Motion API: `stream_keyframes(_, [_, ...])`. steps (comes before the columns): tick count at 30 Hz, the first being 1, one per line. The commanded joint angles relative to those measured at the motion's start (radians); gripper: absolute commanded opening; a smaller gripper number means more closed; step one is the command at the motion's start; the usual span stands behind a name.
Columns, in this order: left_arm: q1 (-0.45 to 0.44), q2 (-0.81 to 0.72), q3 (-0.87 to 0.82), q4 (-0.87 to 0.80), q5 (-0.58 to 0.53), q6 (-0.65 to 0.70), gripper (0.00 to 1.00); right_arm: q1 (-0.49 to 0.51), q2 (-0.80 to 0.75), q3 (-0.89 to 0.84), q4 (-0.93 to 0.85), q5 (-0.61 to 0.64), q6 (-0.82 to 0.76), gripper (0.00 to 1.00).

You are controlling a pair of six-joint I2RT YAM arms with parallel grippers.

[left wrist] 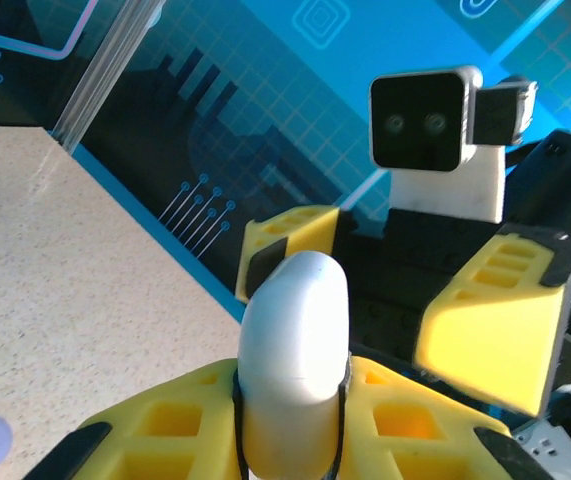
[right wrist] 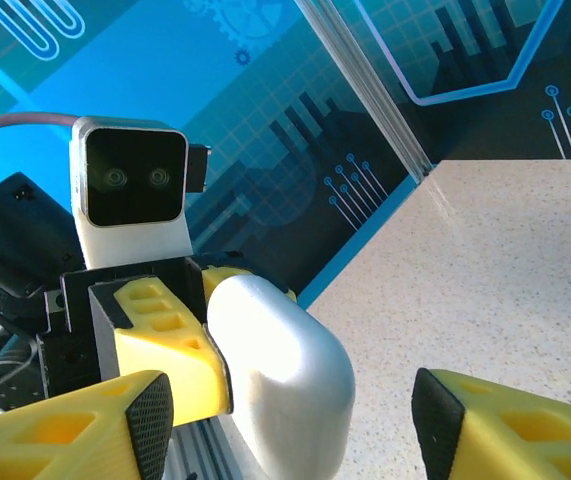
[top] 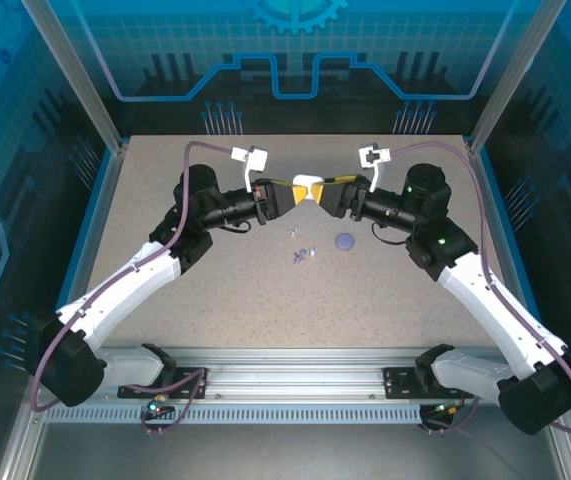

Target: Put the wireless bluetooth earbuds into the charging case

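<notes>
Using the charging case [top: 309, 186] as reference for everything.

Counter [top: 215, 290]: lies below the case. The case is held up in the air over its far-middle part, not resting on it.

Arms: the left arm [top: 155, 265] comes at the case from its left, the right arm [top: 485, 300] from its right. They meet nose to nose at the case. Our read is a hand-over, the left side having taken the case and the right letting it go.

Left gripper [left wrist: 293, 410]: clamped down narrow on the case, one yellow finger on each flank. The rounded white end sticks out past the fingertips. This side carries the case.

Right gripper [right wrist: 295, 430]: jaws spread wide, straddling the free end of the case. In its wrist view the far finger stands well clear of the shell. It holds nothing.

Case itself: looks like a smooth closed shell from both wrist views. We see no open lid, and we judge it needs opening before anything goes in.

Purple disc [top: 344, 241]: flat on the counter, nearward and a little right of the case. We can't tell what it's for.

Wireless bluetooth earbuds [top: 303, 252]: tiny pale pieces on the counter, nearward of the case and roughly in line with it. Well apart from both grippers, none inserted. They're too small to tell orientation.
</notes>
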Motion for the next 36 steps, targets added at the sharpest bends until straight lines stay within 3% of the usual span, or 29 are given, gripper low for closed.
stream_keyframes(1, [-0.003, -0.048, 0.029, -0.081, 0.016, 0.15, 0.2, 0.008, -0.03, 0.051, -0.127, 0.016, -0.094, 0.67])
stream_keyframes(5, [0.0, -0.062, 0.026, -0.134, -0.026, 0.256, 0.18, 0.005, -0.062, 0.086, -0.269, 0.111, -0.18, 0.68])
stream_keyframes(10, [0.003, -0.079, -0.052, 0.017, -0.011, 0.292, 0.19, 0.006, -0.061, 0.099, -0.404, 0.257, -0.244, 0.67])
stream_keyframes(23, [0.003, -0.061, -0.09, 0.149, 0.011, 0.221, 0.22, 0.046, -0.005, 0.051, -0.358, 0.308, -0.241, 0.63])
stream_keyframes(31, [0.016, -0.054, -0.089, 0.138, -0.045, 0.179, 0.22, 0.048, -0.013, 0.053, -0.367, 0.282, -0.271, 0.57])
stream_keyframes(36, [0.106, -0.005, -0.11, 0.276, 0.057, 0.011, 0.21, -0.066, -0.043, 0.009, -0.27, -0.022, -0.28, 0.57])
